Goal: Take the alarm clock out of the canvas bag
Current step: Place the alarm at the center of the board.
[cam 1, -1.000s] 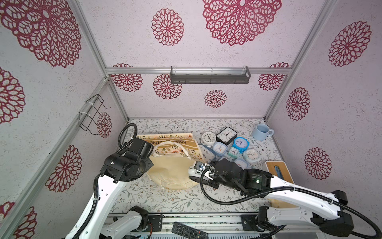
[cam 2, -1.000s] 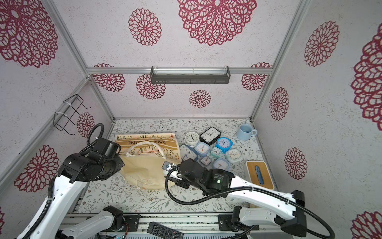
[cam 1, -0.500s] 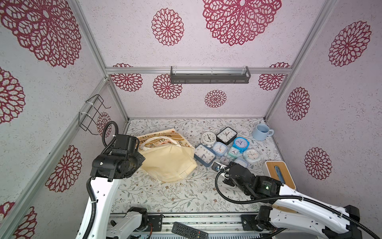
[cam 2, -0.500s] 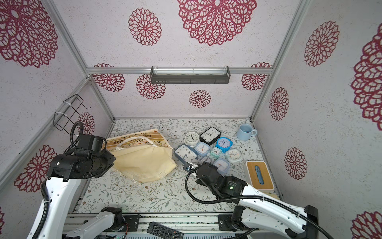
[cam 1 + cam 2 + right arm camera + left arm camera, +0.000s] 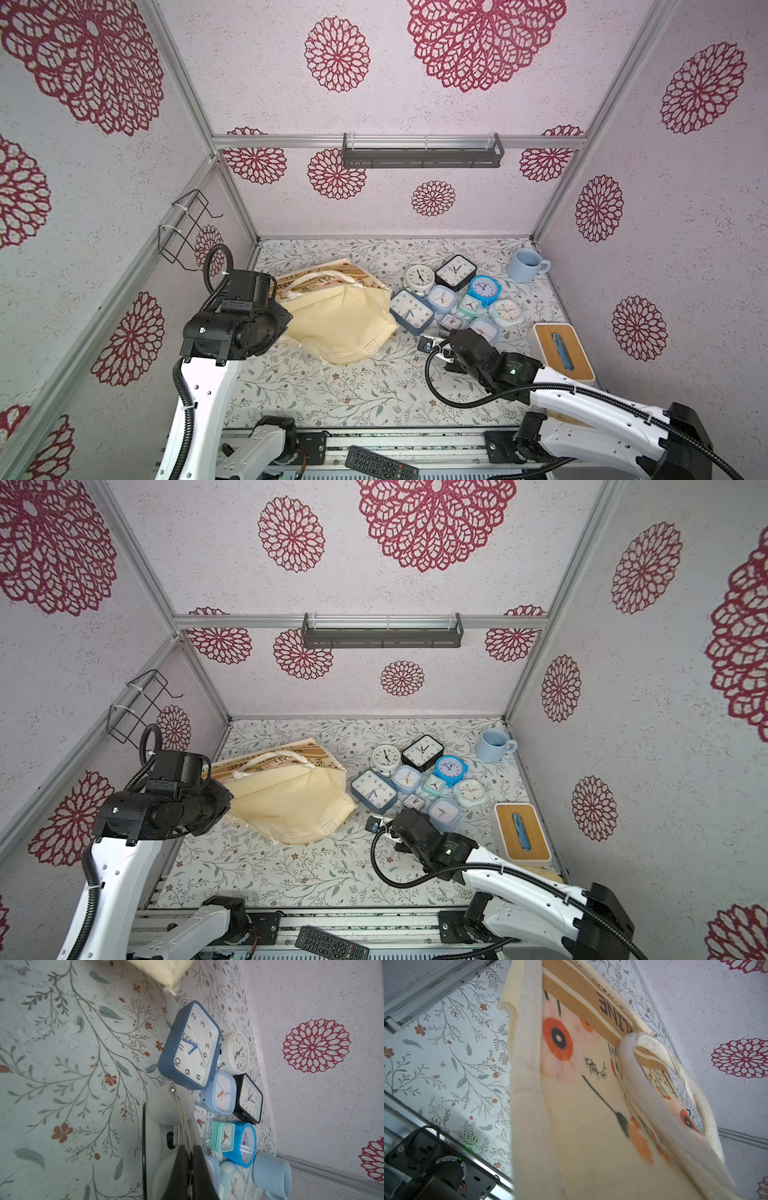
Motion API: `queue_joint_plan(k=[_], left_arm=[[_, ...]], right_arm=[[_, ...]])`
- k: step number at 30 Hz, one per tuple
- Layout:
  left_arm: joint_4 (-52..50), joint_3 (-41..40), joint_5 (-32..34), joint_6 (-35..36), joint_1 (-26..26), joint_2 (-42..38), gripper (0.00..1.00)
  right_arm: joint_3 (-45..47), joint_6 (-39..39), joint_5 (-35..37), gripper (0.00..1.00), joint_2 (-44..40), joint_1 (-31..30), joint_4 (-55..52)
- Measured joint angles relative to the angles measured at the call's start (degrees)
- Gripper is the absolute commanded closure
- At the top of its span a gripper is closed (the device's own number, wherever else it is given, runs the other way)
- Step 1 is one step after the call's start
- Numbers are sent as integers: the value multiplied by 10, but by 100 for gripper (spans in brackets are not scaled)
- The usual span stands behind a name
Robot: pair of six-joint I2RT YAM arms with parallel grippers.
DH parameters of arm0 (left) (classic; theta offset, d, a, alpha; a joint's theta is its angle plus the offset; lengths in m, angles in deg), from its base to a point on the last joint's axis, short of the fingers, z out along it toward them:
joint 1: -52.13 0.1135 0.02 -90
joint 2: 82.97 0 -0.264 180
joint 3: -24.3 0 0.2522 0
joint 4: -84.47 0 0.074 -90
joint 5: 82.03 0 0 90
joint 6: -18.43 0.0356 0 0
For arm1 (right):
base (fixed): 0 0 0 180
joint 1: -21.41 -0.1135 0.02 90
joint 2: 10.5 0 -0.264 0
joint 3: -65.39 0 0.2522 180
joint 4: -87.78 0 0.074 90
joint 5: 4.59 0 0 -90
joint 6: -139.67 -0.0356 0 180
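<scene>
Eyes on the white rounded alarm clock [image 5: 165,1106] with a dark rim: out of the bag, pinched by its thin wire handle in the right gripper [image 5: 190,1148], with the black fingers [image 5: 179,1167] clenched tight on that wire. Held low, right of centre, just on the near side of a huddle of other clocks. Impossible to say whether it touches the floral-print tabletop [image 5: 332,395].

Leftward to the cream canvas bag [image 5: 340,324] with cream handles and a tan-brown lettered band. Slumped on the table's left half, handles and band on the far side, left edge hoisted off the surface by the left gripper [image 5: 286,321]. Clamped shut on that fabric edge, with the fingers themselves hidden behind the black wrist.

Closest to the bag in the huddle, a blue square clock [image 5: 411,311] with a white face. Beyond it a white round bell clock [image 5: 419,279], a black square clock [image 5: 456,272] and a bright blue round clock [image 5: 483,289]. Far right corner, a pale blue mug [image 5: 525,266]. Near right, a white box with a wooden lid [image 5: 563,351]. At the near edge, a black remote control [image 5: 382,463].
</scene>
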Motion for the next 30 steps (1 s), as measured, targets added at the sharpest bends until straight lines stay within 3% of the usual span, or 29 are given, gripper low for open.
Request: queue_joint_plan(k=[11, 16, 22, 24, 28, 30], left_arm=[[3, -5, -10, 0, 9, -6, 100], [7, -5, -18, 0, 10, -6, 100], [10, -5, -27, -1, 10, -6, 100], [12, -5, -32, -1, 10, -6, 100], [12, -5, -47, -5, 11, -6, 100], [13, -6, -58, -12, 11, -6, 100]], right_arm=[[-28, -116, -96, 100, 49, -28, -93], [-11, -146, -103, 100, 79, -28, -91], [6, -156, -92, 90, 110, -17, -73], [7, -161, -94, 82, 117, -15, -71], [7, -168, -101, 52, 117, -13, -69], [5, -172, -106, 42, 110, -13, -71]])
